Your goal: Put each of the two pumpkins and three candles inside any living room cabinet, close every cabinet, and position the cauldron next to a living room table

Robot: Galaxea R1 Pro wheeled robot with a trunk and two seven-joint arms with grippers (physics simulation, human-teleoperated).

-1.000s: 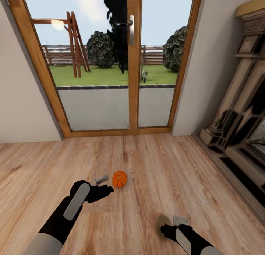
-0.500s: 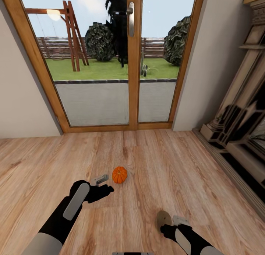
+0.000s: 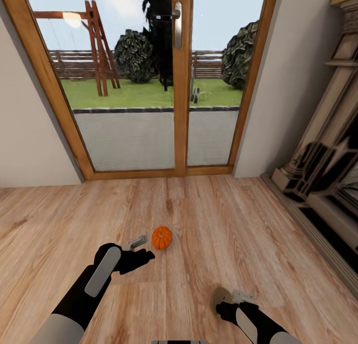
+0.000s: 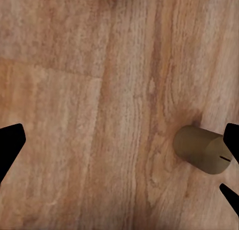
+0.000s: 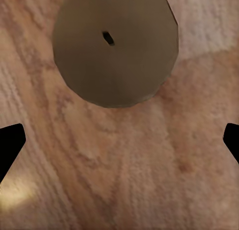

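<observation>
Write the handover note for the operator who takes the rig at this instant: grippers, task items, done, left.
Left gripper: jaws open, empty, near the floor just short of the pumpkin.
Right gripper: jaws open, empty, over a candle standing on the wooden floor.
Done: nothing stowed that these views show.
Left: pick up the pumpkin and candle and put them in a cabinet, find the other items, shut the cabinets, place the cauldron.

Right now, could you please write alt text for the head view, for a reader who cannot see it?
A small round bright-orange ribbed pumpkin sits on the light wooden plank floor just ahead of the robot's left gripper, whose fingers are spread. The right gripper hovers by a stubby beige-grey candle. Behind, wood-framed glass doors show a garden.
</observation>
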